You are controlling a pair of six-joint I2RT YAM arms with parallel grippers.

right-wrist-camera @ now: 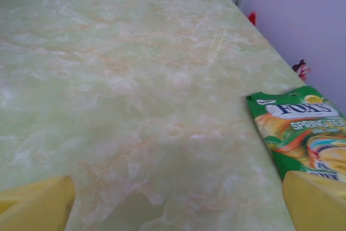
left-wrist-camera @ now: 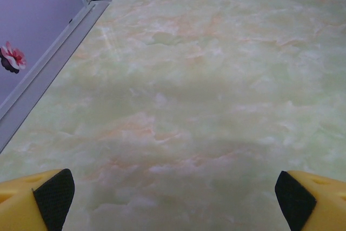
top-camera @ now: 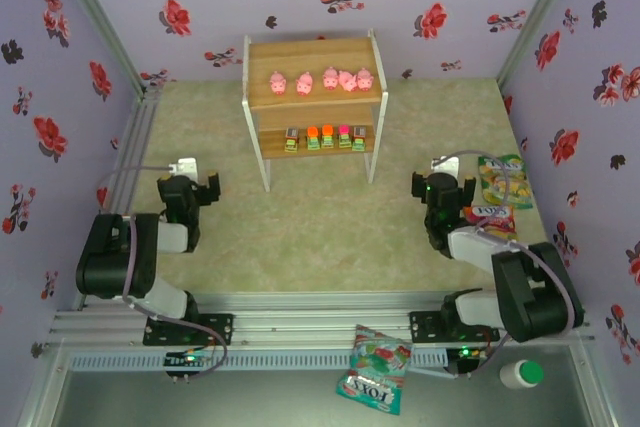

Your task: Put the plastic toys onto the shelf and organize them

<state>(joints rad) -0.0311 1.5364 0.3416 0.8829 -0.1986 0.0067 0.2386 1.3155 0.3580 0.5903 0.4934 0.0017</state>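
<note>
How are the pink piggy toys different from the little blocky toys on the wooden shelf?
The small pink plastic pig figurines are rounded; the small blocky green-based plastic pieces are boxy, with orange, pink or grey tops. The pigs stand on the top board of the light wooden shelf; the blocky pieces sit on its lower board. Both are rows of five tiny toys.

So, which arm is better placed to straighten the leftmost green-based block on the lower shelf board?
Probably left. The left end effector, open, is nearer the leftmost small green-based plastic block on the light wooden shelf, lower board; the right end effector, open, sits beyond its other side.
</note>
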